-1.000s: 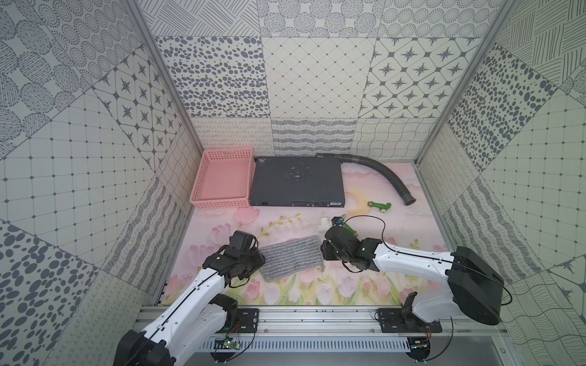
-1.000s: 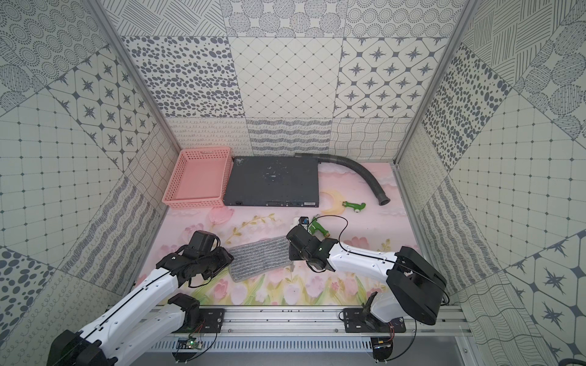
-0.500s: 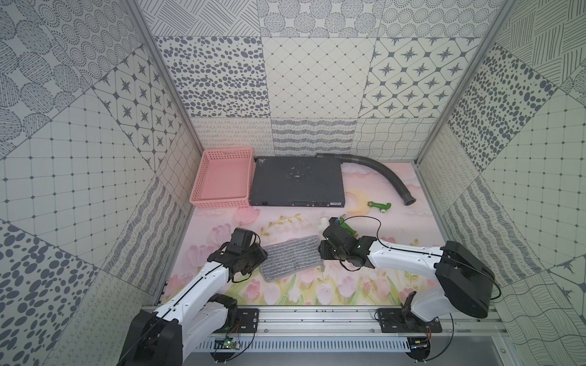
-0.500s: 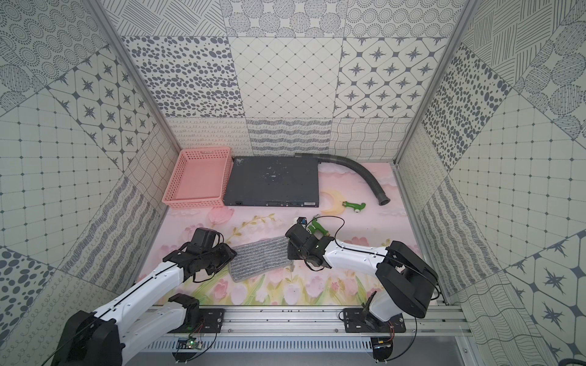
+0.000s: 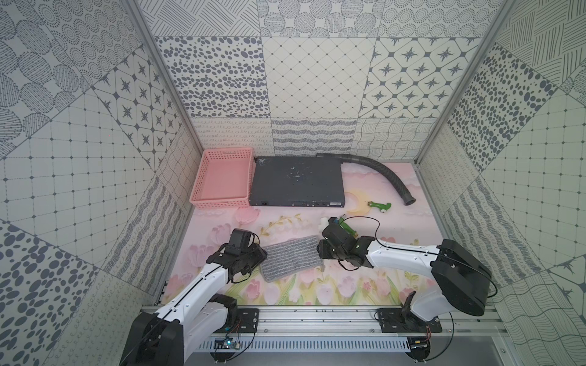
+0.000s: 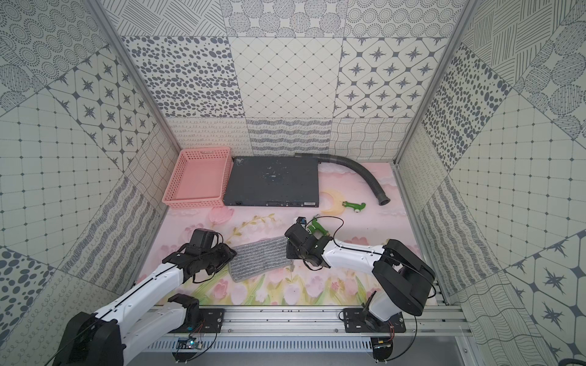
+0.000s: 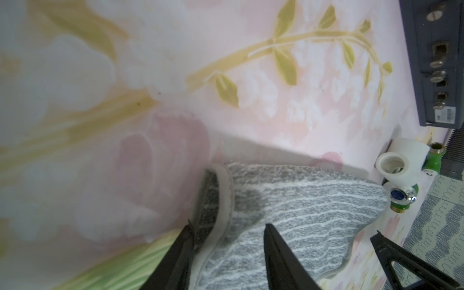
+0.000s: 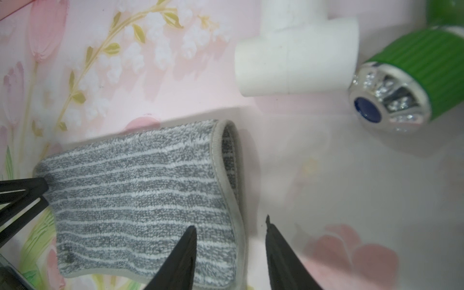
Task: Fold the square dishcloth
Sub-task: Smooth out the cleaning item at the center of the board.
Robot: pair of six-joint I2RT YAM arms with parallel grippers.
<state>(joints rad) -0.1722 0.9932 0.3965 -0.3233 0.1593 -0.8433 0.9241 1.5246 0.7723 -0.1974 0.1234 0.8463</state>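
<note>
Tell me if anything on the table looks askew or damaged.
The square dishcloth lies folded double at a slant, its layers gaping at both ends. The dark box has whitish scuffs on top.

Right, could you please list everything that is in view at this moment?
dishcloth: one, grey with whitish stripes, doubled over, front centre between the grippers
basket: one, pink, back left, beside the box
metal box: one, dark grey, back centre
hose: one, dark grey, ribbed, back right
tap fittings: two, green; one right of the box, one by the right gripper
T pipe fitting: one, white, beside the nearer green fitting
mat: one, pink floral, under everything
left gripper: black, open, astride one cloth edge
right gripper: black, open, astride the opposite edge
</note>
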